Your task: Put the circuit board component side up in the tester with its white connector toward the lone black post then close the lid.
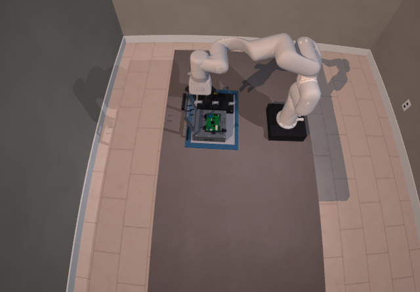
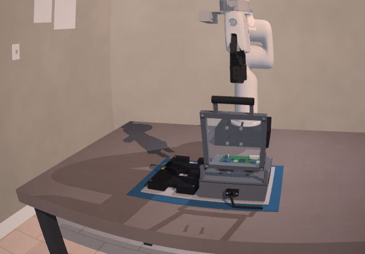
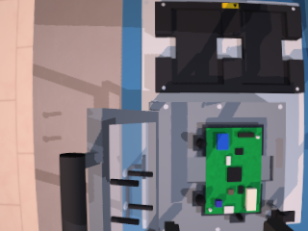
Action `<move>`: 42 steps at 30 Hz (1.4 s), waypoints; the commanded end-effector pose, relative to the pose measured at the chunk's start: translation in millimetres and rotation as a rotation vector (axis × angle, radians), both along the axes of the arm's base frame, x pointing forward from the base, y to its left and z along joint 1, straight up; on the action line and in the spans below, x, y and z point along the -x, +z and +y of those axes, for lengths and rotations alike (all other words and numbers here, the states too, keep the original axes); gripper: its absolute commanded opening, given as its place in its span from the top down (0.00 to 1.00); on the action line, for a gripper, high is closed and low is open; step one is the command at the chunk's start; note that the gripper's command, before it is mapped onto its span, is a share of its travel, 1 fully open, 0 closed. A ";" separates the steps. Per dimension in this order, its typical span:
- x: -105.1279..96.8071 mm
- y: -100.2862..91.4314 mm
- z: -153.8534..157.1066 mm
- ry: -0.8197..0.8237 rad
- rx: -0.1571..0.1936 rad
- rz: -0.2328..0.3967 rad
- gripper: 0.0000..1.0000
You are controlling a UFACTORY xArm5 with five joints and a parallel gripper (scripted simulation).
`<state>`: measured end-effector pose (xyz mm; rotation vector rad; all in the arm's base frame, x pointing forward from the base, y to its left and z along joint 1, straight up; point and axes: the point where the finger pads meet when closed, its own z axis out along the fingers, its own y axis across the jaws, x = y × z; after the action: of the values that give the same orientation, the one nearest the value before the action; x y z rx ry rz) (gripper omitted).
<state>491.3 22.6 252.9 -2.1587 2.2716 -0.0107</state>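
where the board [image 3: 234,168] lies, it sits flat in the tester [image 3: 218,164], component side up: green, w/ a blue block near one short end, a black chip abt mid-board, and a white connector [image 3: 250,199] at the other short end. in the wrist view black posts [image 3: 198,142] stand just beside its left long edge; whether the pins pass thru its holes can't be made out. in the exterior view the board [image 2: 239,159] shows thru the clear panel of the lid [image 2: 232,139], low in the grey tester base [image 2: 234,185].

the lid stands upright, open, w/ its black handle [image 2: 232,100] on top. the black tray [image 2: 178,177] sits close beside the tester, both on a blue mat [image 2: 276,198] on the table [image 2: 88,168]. nothing lies in the tray's recess in the wrist view [image 3: 226,47].

the arm [image 1: 271,53] rises from a black base block [image 1: 286,123] beside the mat, bends over the table and drops its wrist straight down. the gripper [image 2: 237,79] hangs above the lid handle, apart from it, pointing down. its fingers stand abt half apart w/ nothing btwn them; two dark fingertips show at the wrist view's bottom edge.
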 end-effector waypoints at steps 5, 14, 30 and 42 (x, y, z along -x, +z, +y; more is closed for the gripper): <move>-46.1 2.8 -2.0 0.000 0.000 0.002 0.48; -78.4 3.0 -3.7 0.000 0.000 0.002 0.48; -85.0 3.1 -4.0 0.000 0.000 0.002 0.48; -85.0 2.7 -4.0 0.000 0.000 0.002 0.48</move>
<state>575.5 18.6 253.6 -2.1626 2.2751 -0.0038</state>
